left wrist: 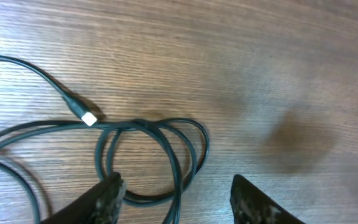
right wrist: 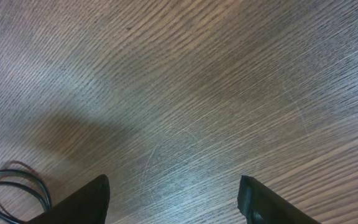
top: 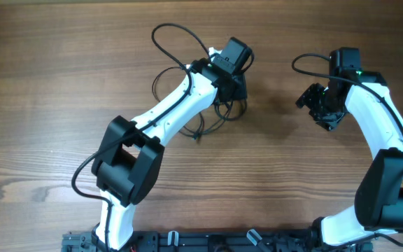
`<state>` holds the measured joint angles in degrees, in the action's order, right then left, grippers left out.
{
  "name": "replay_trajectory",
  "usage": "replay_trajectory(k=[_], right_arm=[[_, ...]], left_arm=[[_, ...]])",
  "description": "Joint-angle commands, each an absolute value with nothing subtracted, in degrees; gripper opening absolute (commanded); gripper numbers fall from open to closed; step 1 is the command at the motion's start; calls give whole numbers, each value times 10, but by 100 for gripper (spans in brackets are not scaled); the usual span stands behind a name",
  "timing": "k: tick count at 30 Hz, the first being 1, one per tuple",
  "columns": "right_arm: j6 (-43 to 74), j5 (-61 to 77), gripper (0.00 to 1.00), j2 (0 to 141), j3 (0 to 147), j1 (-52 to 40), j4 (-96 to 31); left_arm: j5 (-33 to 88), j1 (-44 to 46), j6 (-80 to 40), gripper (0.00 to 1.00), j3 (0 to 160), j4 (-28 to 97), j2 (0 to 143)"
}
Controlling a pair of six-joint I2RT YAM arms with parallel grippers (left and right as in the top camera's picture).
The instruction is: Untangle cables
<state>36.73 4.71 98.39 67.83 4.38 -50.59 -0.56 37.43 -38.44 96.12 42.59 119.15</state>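
Note:
The cables point(top: 222, 113) lie in a loose tangle on the wooden table, partly hidden under my left arm. In the left wrist view the cables point(left wrist: 151, 134) are thin dark cords forming overlapping loops, and a plug with a white tip point(left wrist: 90, 118) rests to their left. My left gripper point(left wrist: 176, 182) hangs open over the loops. One strand runs between its fingers, touching neither. My left gripper point(top: 234, 87) sits at the tangle's right edge. My right gripper point(top: 319, 105) is open over bare wood to the right. My right gripper point(right wrist: 173, 180) holds nothing.
A bit of cable loop point(right wrist: 14, 186) shows at the lower left of the right wrist view. A thicker black wire point(top: 165, 38) loops off the left arm near the table's back. The wooden table point(top: 61, 84) stretches out to the left.

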Motion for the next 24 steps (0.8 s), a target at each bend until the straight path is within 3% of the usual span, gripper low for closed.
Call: replay_trajectory(k=[1,17,24], right_arm=[[360,53,68,992,677,44,-505],[360,53,68,992,677,44,-504],[360,53,68,992,677,44,-504]], left_arm=[[-74,371,-380,50,966,456,1183],[-61,388,-379,53,966,454,1184],[-61,389,-378,50,966,462,1216]])
